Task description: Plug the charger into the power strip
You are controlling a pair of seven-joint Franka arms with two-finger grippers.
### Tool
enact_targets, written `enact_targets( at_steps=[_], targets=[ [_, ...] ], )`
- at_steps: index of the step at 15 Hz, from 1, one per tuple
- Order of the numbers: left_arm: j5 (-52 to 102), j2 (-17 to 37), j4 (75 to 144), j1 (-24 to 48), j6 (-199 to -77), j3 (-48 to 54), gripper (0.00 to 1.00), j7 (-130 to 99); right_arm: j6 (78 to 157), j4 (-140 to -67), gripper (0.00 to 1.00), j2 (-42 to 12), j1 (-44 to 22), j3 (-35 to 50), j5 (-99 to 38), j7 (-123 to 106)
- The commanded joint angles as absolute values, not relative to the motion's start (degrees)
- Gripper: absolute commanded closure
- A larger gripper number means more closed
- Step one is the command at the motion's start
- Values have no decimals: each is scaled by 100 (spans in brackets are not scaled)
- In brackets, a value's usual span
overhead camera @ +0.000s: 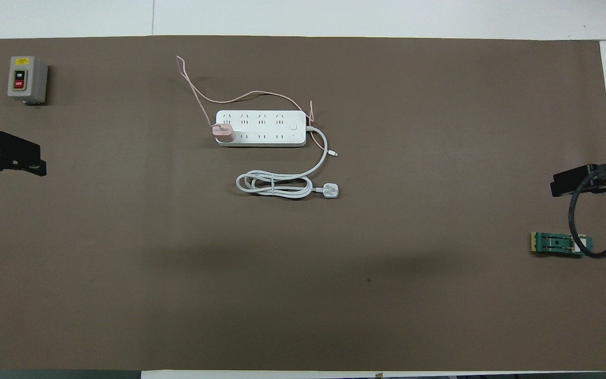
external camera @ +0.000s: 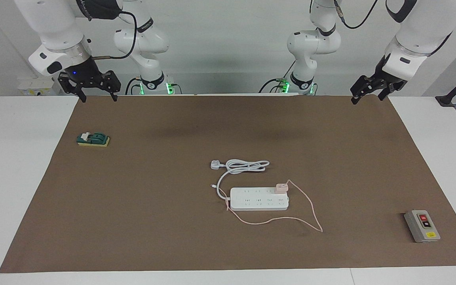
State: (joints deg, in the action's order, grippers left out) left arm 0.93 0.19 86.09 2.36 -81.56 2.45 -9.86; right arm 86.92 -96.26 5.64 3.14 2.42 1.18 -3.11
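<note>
On the power strip (external camera: 259, 199) sits the pink charger (external camera: 281, 187).

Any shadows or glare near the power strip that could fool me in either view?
Facing view: two soft dark bands lie on the brown mat, nearer the robots than the power strip; none falls on it. Overhead view: faint broad shadows below the coiled white cord; no glare on the strip or charger.
</note>
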Motion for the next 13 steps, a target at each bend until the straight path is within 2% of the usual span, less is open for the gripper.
enact_targets(
  at_steps=[1,13],
  targets=[
    [-9,-70,8771,185,-8288,316,0,-844,8684,-9729,0,686,378,264,35,-352],
    [-9,-62,8745,123,-8429,281,0,-492,8701,-9633,0,615,395,264,35,-369]
  ],
)
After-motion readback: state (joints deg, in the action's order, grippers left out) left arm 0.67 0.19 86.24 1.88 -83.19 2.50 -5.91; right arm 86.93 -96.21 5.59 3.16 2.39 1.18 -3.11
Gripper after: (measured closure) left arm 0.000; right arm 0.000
